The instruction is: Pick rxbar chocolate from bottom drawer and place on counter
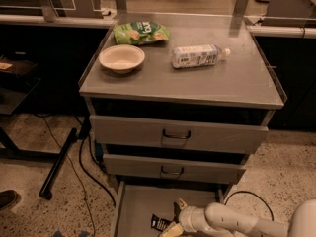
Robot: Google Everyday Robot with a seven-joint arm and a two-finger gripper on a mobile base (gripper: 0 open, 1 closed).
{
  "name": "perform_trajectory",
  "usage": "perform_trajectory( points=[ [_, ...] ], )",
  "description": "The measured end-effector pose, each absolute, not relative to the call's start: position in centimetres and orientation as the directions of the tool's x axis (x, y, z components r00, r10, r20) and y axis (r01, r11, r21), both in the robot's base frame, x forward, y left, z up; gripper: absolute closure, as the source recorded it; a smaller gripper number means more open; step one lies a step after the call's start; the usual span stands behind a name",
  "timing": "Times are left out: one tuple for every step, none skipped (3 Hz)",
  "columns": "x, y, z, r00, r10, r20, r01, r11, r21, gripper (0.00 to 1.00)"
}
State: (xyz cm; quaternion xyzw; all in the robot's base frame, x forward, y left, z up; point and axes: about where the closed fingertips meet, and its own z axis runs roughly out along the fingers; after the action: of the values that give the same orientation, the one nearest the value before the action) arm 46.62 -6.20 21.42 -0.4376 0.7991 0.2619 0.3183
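Observation:
The bottom drawer is pulled out at the frame's lower edge, a shallow grey tray. The rxbar chocolate, a small black wrapper with white lettering, lies on its floor near the front. My gripper reaches in from the lower right on a white arm and sits right beside the bar, its fingers spread on the bar's right side. The bar rests on the drawer floor. The counter is the grey steel top above the drawers.
On the counter lie a green snack bag, a beige bowl and a plastic bottle on its side. Two handled drawers are shut above. Black cables and a stand leg lie on the floor at left.

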Motion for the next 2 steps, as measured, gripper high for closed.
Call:
perform_trajectory(
  points=[
    [47.0,-5.1,19.7,-0.419,-0.519,-0.745,-0.864,0.481,0.150,0.00],
    [48.1,-4.3,18.4,-0.415,-0.523,-0.744,-0.867,0.476,0.149,0.00]
  ],
)
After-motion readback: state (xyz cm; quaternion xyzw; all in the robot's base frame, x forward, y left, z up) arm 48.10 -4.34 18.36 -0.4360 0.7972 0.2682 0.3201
